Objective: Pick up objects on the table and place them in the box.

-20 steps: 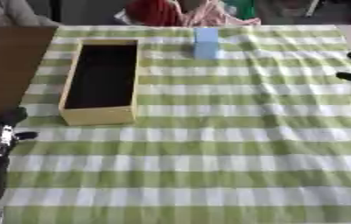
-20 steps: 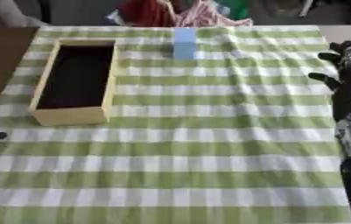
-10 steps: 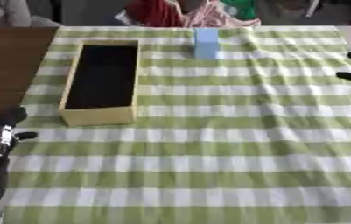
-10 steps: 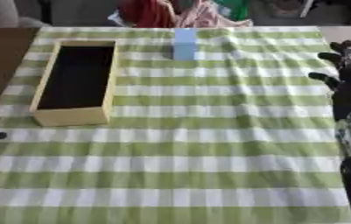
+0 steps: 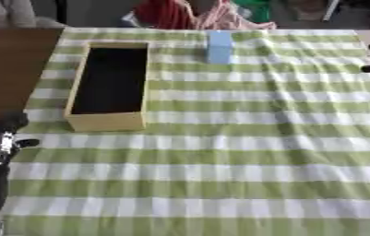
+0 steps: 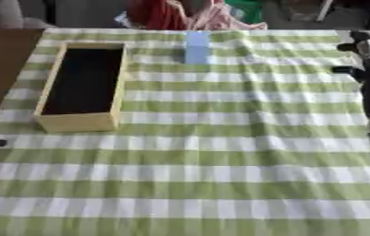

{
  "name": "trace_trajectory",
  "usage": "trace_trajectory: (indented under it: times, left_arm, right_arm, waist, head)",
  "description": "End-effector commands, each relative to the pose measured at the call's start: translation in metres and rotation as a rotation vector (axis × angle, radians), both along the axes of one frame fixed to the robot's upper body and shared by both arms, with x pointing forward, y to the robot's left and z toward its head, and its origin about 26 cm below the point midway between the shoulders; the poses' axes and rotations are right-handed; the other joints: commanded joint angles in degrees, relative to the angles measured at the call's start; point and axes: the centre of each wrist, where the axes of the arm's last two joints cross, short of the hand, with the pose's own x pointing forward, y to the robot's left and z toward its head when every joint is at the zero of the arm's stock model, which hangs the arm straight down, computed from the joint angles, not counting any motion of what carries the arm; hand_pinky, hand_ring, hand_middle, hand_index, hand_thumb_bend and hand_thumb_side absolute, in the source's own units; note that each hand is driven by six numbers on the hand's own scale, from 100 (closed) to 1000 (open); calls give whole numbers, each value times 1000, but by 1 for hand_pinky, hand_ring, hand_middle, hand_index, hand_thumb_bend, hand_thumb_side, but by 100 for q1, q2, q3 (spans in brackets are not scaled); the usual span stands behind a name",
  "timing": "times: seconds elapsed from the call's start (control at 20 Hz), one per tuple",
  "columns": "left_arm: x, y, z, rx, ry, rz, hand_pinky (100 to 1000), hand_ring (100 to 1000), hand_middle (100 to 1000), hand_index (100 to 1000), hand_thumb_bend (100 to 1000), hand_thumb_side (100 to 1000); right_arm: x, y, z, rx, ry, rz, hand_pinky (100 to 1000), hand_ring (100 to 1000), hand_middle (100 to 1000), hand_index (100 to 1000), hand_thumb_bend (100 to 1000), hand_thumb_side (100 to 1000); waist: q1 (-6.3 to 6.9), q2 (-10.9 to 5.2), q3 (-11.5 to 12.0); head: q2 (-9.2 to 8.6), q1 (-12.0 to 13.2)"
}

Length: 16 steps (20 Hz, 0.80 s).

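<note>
We have one pale blue block (image 5: 218,46) at the far edge of the checked worktop (image 5: 244,156), just right of the empty wooden box (image 5: 107,85). Our right hand (image 6: 369,69) waits at the right edge and our left hand (image 5: 0,143) near left, both with fingers relaxed, holding nothing. We should reach with the right, close squarely across the block's sides, lift clear, then lower it into the box.

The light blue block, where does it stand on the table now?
The light blue block stands at the far middle of the checked cloth, just right of the far end of the wooden box, apart from both hands.
</note>
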Motion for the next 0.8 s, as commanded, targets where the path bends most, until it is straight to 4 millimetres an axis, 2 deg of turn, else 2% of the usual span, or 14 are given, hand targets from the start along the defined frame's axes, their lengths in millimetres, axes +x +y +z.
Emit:
trace_trajectory:
  times: [0.05,0.2,0.45,0.8]
  left_arm:
    - [0,2,8,23,-24,-4,643,871,752,691,100,593]
    - [0,2,8,25,-24,-8,643,871,752,691,100,592]
    - [0,2,9,29,-25,-13,643,871,752,690,100,591]
    - [1,1,9,37,-26,-26,643,871,751,690,100,589]
  right_arm:
    - [-1,-11,36,-193,-31,31,673,1000,717,910,100,701]
    - [2,-16,56,-327,-42,49,694,1000,754,931,100,633]
    - [11,-21,82,-500,-53,58,720,1000,785,945,100,571]
    - [32,-21,104,-675,-59,69,771,1000,834,962,100,502]
  waist:
    - [-15,-84,18]
    - [-31,-84,52]
    - [-50,-84,125]
    - [-82,-84,190]
  head:
    - [-40,-4]
    - [-51,-10]
    - [-69,-34]
    - [-81,-101]
